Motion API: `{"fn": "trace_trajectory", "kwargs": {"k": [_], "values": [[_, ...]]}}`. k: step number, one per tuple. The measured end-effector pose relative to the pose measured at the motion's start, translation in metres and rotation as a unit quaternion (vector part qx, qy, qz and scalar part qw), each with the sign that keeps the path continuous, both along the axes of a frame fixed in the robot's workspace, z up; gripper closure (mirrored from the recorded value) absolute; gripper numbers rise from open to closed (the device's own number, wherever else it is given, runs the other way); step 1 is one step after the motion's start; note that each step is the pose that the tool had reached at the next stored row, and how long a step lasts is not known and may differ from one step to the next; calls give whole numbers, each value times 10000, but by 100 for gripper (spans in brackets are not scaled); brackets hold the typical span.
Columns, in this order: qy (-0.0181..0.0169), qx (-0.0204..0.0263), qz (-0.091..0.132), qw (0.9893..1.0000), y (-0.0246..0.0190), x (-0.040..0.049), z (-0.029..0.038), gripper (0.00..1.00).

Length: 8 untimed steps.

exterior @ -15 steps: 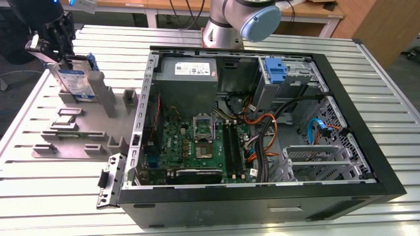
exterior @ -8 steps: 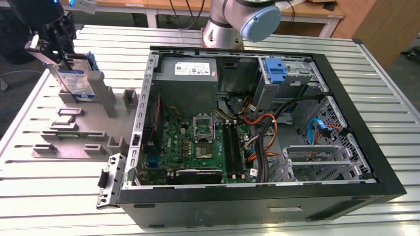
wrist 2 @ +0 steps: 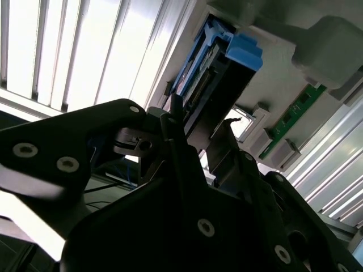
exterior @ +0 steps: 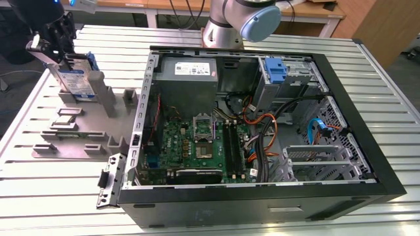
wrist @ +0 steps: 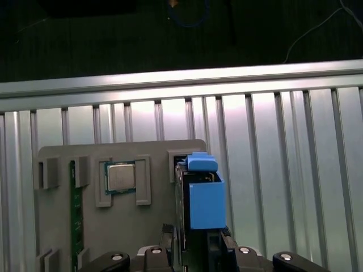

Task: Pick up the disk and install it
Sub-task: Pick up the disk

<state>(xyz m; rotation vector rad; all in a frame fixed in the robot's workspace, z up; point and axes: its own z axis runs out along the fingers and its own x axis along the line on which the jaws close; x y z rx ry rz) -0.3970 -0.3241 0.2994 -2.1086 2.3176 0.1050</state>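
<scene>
My hand (exterior: 66, 58) sits at the far corner of the counter (exterior: 39, 187), on the exterior view's left, coming down from above onto the disk (exterior: 74, 78). In both wrist views the two fingers (wrist: 168, 231) lie beside opposite faces of the disk (wrist: 205, 198), so I judge them still spread around its upper edge, not yet pinching it.

The disk stands on its short edge in a slot of the grey fixture plate (exterior: 78, 142), blue bracket outward. I take that to be deliberate: upright, it offers a narrow edge that a top-down grip can clamp. It has not left the slot.

In the first wrist view the processor chip (wrist: 120, 177) lies in the next pocket of the plate (wrist: 150, 226), and a green memory stick (wrist: 72, 209) stands beyond it, each in its own holder.

Well apart, toward the exterior view's right, the computer case (exterior: 262, 201) lies on its side with the panel off, so its inside is open from above.
</scene>
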Motion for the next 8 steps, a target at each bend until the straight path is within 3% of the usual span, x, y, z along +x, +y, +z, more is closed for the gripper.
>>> {"fn": "trace_trajectory", "kwargs": {"k": [4, 8], "values": [[7, 0, 11, 10000, 0, 2, 49, 57], [5, 2, 11, 10000, 0, 3, 49, 57]]}}
